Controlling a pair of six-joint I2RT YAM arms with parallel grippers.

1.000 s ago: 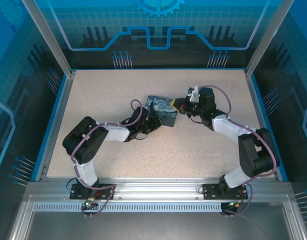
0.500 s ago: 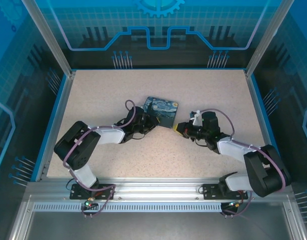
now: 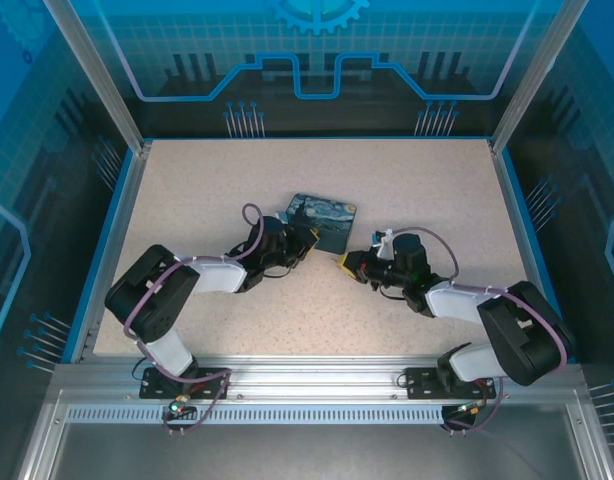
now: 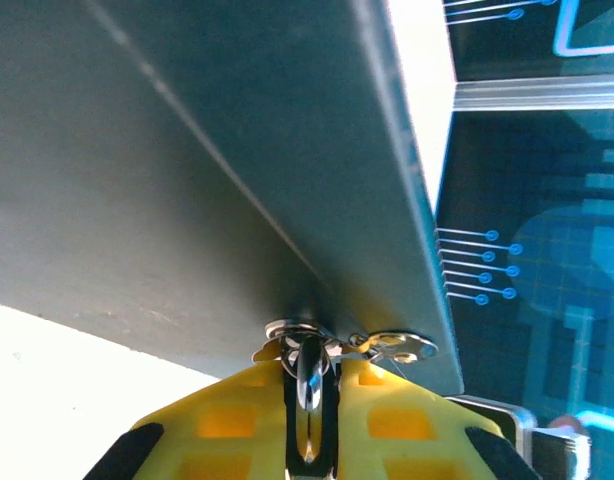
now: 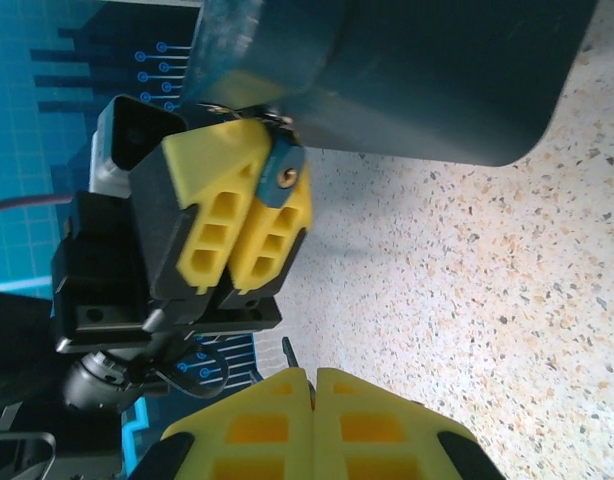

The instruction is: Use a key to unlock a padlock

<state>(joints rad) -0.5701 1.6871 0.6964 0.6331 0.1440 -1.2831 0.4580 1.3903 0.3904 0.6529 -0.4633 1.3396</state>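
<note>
Speckled beige tabletop [image 3: 187, 200], rimmed in blue and walled by blue panels [image 3: 307, 60] with printed circuit lines, carries a rectangular tin [image 3: 325, 218] painted in blue and yellow swirls, lying near the middle. From above, the left gripper [image 3: 307, 239] reaches in low from the left and meets the tin's near-left corner. The right gripper [image 3: 343, 262] lies low on the other side, its yellow tips aimed toward that corner and just apart from the tin's near edge. The right wrist camera shows the left arm's yellow fingers drawn close together on the padlock [image 5: 284, 172], a tiny bluish-grey piece with a brass-coloured dot, pinched at their very tips and pressed up beside the tin's plain grey side. The left wrist camera shows a shiny metal loop [image 4: 309, 375] caught in the narrow slot between those fingers. A flat silvery tab [image 4: 402, 347] lies just to its right against the tin (whether that tab is a key is too blurred to tell). The right gripper's own fingers are pressed flat together with no gap. A thin dark sliver [image 5: 286, 352] pokes out beside their tips, too small to identify, so what they pinch, if anything, cannot be told.
</note>
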